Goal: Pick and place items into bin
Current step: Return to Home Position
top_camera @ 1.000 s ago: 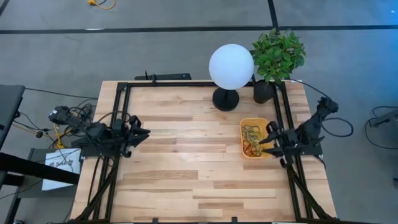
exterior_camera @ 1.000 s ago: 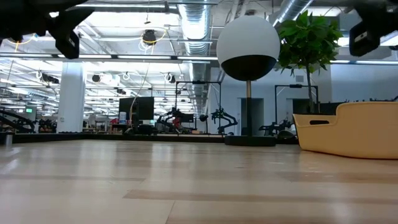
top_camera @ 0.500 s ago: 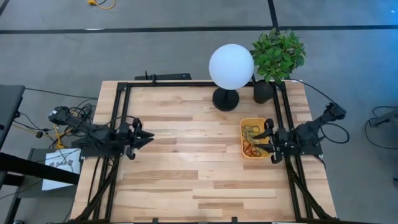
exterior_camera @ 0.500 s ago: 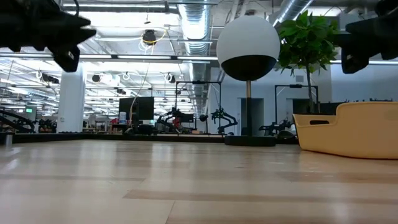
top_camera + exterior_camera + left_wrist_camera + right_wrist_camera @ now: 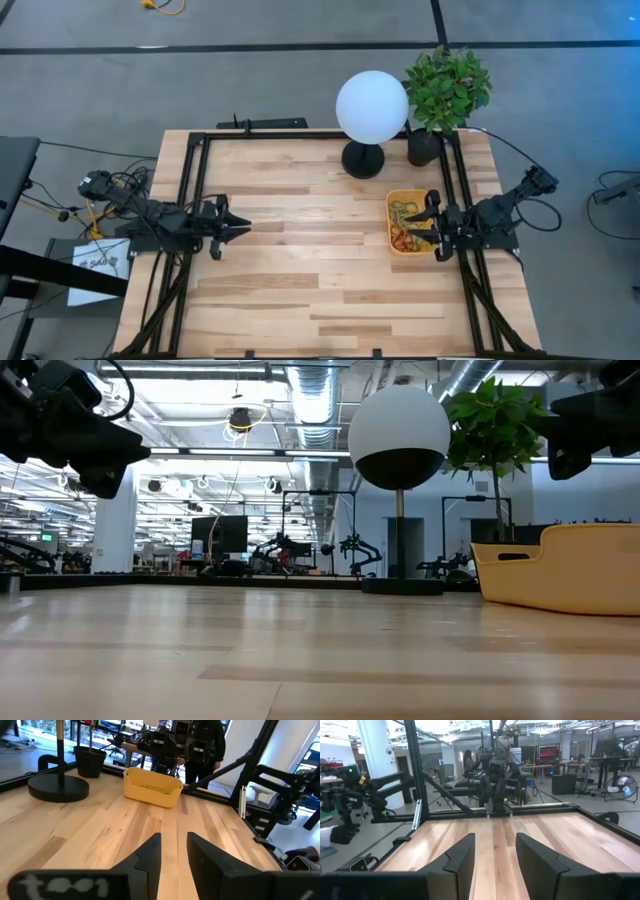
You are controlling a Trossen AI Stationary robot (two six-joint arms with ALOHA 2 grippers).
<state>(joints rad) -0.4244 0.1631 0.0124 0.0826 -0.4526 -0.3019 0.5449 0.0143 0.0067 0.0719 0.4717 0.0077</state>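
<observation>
Right claw (image 5: 425, 226) at three o'clock, left claw (image 5: 236, 228) at nine, gape empty; rubber bands (image 5: 400, 233) look light, floppy, wanting a single-strand pinch.

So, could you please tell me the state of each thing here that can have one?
bin: upright, holding rubber bands.
left end effector: open, empty.
right end effector: open, empty, at the bin's edge.
lamp: standing upright.
potted plant: upright.
</observation>
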